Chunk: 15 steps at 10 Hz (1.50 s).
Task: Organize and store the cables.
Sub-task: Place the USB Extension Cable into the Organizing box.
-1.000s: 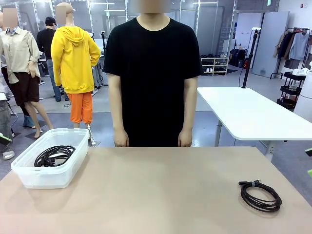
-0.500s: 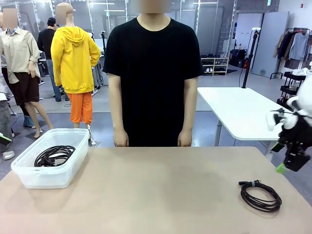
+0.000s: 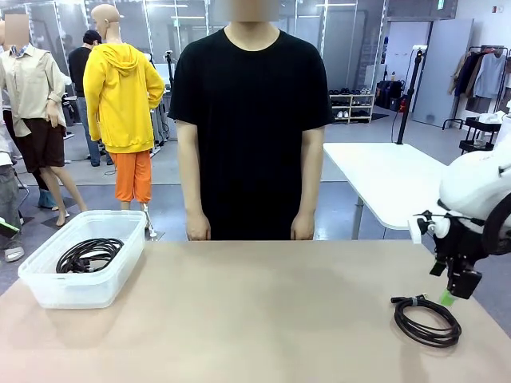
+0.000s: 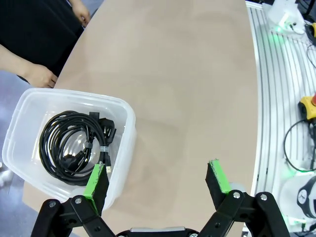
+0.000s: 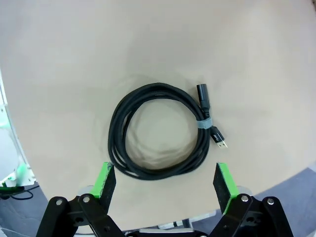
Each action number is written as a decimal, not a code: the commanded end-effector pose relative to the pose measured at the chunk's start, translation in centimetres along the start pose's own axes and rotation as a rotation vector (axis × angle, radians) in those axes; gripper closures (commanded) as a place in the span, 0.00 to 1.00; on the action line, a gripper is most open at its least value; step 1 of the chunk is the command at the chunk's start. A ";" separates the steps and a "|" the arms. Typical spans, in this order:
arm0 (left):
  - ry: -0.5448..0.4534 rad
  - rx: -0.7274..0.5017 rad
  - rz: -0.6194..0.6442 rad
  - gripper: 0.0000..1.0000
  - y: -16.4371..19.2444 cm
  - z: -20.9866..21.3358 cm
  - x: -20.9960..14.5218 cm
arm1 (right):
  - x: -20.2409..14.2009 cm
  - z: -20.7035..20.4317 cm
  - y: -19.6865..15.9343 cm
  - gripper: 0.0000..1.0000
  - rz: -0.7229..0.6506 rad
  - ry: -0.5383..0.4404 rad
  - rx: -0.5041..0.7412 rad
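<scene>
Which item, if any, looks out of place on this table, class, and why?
One coiled cable lies loose on the bare table at the robot's right, beneath the open right gripper, while another coil already sits in the clear bin. Both coils look tidy and tied; nothing seems damaged or spilled.

White side table (image 3: pixel 399 179), grey floor (image 3: pixel 375 136), perhaps glass partitions behind.

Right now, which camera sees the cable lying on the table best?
The right wrist view: it looks straight down on the coiled cable, showing its plugs and grey tie. The front view shows it small and flat beside the right gripper.
</scene>
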<state>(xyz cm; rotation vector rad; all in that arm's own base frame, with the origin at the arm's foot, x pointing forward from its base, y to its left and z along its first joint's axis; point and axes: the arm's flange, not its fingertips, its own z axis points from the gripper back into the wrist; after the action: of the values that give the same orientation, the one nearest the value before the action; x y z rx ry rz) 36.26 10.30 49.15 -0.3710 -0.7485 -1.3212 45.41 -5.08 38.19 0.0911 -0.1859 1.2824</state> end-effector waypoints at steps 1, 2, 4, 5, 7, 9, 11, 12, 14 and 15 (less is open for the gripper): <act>-0.008 -0.001 0.017 0.00 0.1 0.1 0.2 | 0.3 -2.1 -1.8 0.00 -0.008 0.011 0.016; -0.008 -0.001 0.017 0.00 0.1 0.1 0.2 | 0.4 -3.2 -2.3 0.00 -0.005 -0.007 0.036; -0.008 -0.001 0.017 0.00 0.1 0.1 0.2 | 0.4 -4.7 -3.6 0.00 0.006 0.004 0.046; -0.008 -0.001 0.017 0.00 0.1 0.1 0.2 | 0.5 -5.1 -4.0 0.00 0.018 0.000 0.047; -0.008 -0.001 0.017 0.00 0.1 0.1 0.2 | 0.9 -6.3 -5.3 0.00 -0.003 0.044 0.030; -0.008 -0.001 0.017 0.00 0.1 0.1 0.2 | 1.4 -6.9 -6.0 0.00 0.006 0.050 0.017; -0.008 -0.001 0.017 0.00 0.1 0.1 0.2 | 1.3 -7.7 -6.4 0.00 0.014 0.071 0.032; -0.008 -0.001 0.017 0.00 0.1 0.1 0.2 | 1.2 -8.4 -6.6 0.00 0.002 0.090 0.040; -0.008 -0.001 0.017 0.00 0.1 0.1 0.2 | 1.3 -9.1 -6.7 0.09 -0.001 0.096 0.050; -0.008 -0.001 0.017 0.00 0.1 0.1 0.2 | 1.4 -9.3 -6.8 0.43 0.005 0.100 0.053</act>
<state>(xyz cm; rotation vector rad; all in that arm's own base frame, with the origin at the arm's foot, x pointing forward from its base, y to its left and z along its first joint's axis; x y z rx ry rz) 36.26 10.30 49.15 -0.3709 -0.7482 -1.3210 52.35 -4.43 29.47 0.0969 -0.0828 1.3118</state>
